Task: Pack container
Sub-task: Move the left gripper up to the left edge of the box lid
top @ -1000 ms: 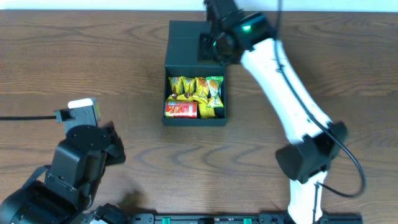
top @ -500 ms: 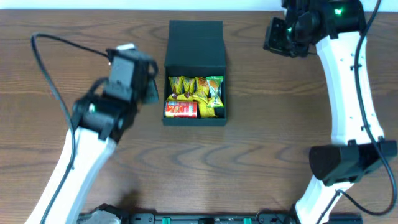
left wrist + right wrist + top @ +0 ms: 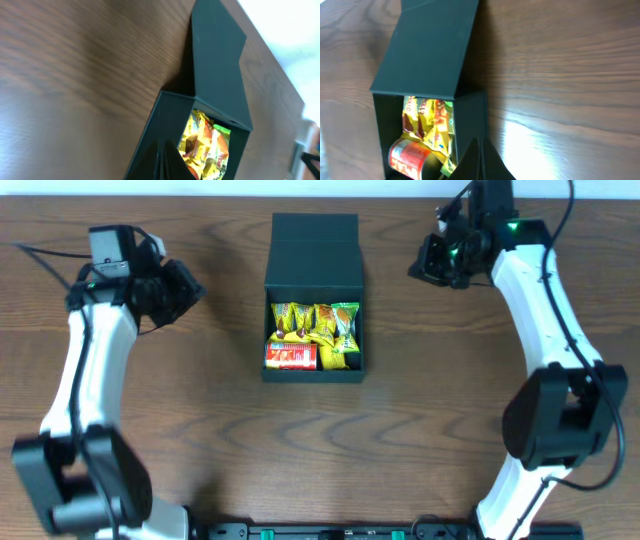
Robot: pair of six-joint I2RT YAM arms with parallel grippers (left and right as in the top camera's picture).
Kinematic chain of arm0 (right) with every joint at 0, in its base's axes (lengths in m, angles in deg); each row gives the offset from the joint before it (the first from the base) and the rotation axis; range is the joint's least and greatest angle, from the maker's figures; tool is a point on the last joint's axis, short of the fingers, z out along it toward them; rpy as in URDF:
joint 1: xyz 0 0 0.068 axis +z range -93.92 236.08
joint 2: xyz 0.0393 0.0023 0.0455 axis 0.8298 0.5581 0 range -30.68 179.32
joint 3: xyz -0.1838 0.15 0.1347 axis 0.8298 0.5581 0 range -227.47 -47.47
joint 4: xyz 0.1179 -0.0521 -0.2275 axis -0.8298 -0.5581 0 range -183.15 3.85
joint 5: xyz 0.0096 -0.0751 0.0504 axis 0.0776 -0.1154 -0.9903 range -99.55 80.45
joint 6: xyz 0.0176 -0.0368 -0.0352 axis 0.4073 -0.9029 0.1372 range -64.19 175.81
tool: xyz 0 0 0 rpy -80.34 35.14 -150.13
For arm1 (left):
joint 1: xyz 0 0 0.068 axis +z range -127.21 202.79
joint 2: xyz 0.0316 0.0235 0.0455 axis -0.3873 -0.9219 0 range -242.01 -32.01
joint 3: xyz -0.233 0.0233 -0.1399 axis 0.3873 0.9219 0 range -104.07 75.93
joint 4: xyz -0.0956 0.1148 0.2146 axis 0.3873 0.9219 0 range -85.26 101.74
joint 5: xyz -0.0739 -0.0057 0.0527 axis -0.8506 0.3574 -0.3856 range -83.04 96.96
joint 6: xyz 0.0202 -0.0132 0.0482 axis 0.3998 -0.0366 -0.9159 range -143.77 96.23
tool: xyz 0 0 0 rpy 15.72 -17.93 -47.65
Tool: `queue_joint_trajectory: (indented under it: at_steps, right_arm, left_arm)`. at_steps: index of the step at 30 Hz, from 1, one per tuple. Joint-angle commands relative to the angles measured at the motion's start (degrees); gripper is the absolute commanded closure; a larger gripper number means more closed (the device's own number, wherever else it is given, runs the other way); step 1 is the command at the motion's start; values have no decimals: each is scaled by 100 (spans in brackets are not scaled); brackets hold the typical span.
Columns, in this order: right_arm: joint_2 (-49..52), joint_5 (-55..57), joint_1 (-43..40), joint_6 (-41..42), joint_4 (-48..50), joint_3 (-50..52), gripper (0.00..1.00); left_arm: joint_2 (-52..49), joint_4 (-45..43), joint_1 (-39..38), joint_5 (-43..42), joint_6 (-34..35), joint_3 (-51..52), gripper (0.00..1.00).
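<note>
The container [image 3: 314,373] sits mid-table toward the far edge of the wooden table [image 3: 400,430], lid flap [image 3: 314,250] open behind it. Yellow snack packets [image 3: 308,320] and a red crisp can [image 3: 291,356] are packed inside. Well off to its left, the left gripper [image 3: 188,286] hovers, fingers pressed together on nothing. Out right, level with the lid, the right gripper [image 3: 420,268] hangs pinched closed, empty too.

Container [image 3: 313,375] on table [image 3: 320,450], lid [image 3: 315,250] behind; packets [image 3: 318,320], can [image 3: 291,356] inside; left arm [image 3: 92,370] left, right arm [image 3: 540,310] right.
</note>
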Motion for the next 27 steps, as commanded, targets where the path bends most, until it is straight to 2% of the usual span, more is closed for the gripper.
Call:
queue_joint_trajectory:
  at_steps: [1,6,11,15,20,24,27]
  right_arm:
    - [413,-717,-15,251,166,74,98]
    - [876,-846,-4,472,448,74,98]
    - [1274,-949,7,765,815,74,98]
    - [1576,-1239,11,968,1123,74,98]
    - [1856,-1375,74,1198,1582,74,99]
    - [1910,-1453,109,1458,1976,74,98]
    - [1912,-1499,107,1687,2277,72,99]
  left_arm:
    - [-485,-286,0,-730,48,-22,94]
    - [-990,-745,-22,-881,221,-87,94]
    - [-1300,-1078,-22,-289,645,-219,94]
    - [-1550,-1543,-22,-149,1043,-245,94]
    - [-2050,-2264,-101,-501,1707,-337,94]
    - [-2568,-2090,-404,-472,1821,-1051,94]
    - [-2992,-1497,-660,-223,1818,-1843,95]
